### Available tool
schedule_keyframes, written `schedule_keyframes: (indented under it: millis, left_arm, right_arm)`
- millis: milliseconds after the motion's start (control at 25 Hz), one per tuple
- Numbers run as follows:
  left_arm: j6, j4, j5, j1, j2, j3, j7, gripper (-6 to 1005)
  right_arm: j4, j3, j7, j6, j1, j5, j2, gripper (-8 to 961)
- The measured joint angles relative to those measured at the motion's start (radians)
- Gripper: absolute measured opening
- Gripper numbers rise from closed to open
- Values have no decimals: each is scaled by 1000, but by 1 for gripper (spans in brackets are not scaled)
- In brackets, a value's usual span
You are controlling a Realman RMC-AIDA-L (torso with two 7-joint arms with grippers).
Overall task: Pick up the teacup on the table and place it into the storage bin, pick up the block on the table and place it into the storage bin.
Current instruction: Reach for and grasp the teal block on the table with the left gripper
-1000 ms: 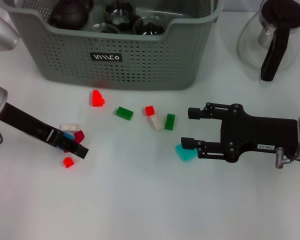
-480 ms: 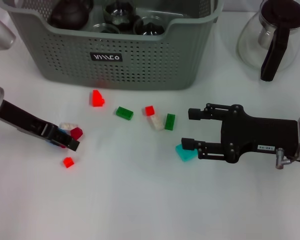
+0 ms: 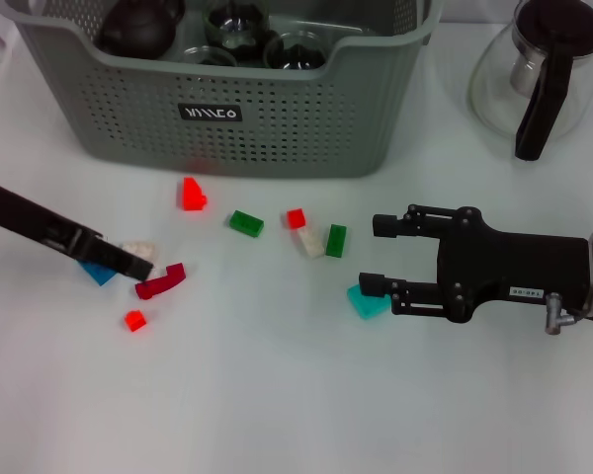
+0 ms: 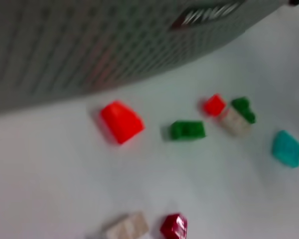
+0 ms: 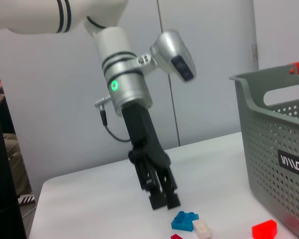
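Block (image 3: 159,281), dark red, lies loose on the tabletop (image 3: 277,395) just beside my left fingers (image 3: 138,268), which are part open and empty. Judged light, rigid, slick: grip its flat sides. My right fingers (image 3: 378,255) rest open near the teal block (image 3: 366,301).

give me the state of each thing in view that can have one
grey-green perforated storage bin: upright, holds dark teaware
glass carafe with black handle: upright
dark red block: loose on table
left gripper: part open, empty, above the table
right gripper: open, empty, beside teal block
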Motion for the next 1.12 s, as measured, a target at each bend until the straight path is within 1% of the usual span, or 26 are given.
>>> schedule_keyframes:
  millis: [40, 120, 160, 280, 440, 560, 640, 720, 920, 1120]
  left_arm:
    - [2, 19, 1, 6, -3, 0, 25, 610]
    - [0, 83, 6, 28, -17, 5, 110, 607]
    - [-6, 115, 8, 43, -27, 6, 175, 606]
    - [-35, 197, 6, 87, -71, -4, 337, 603]
    - [-93, 230, 49, 117, -105, 29, 365, 599]
    - [-113, 256, 89, 131, -137, 42, 365, 595]
    - [-121, 283, 106, 141, -154, 50, 364, 593]
    - [-133, 297, 111, 151, -162, 72, 347, 591]
    - [-188, 299, 131, 158, -161, 116, 282, 586]
    - [-205, 300, 161, 157, -161, 147, 236, 580]
  right_arm:
    - [0, 0, 0, 0, 0, 0, 0, 745]
    - [0, 0, 0, 1, 0, 0, -1, 745]
    - [0, 0, 0, 2, 0, 0, -1, 745]
    - [0, 0, 0, 5, 0, 2, -1, 745]
    - [0, 0, 0, 5, 1, 3, -1, 745]
    - [0, 0, 0, 5, 2, 4, -1, 745]
    - [0, 0, 0, 5, 5, 4, -2, 745]
    - [0, 0, 0, 5, 7, 5, -1, 745]
    - [0, 0, 0, 5, 7, 5, -1, 745]
    - [0, 0, 0, 5, 4, 4, -1, 746]
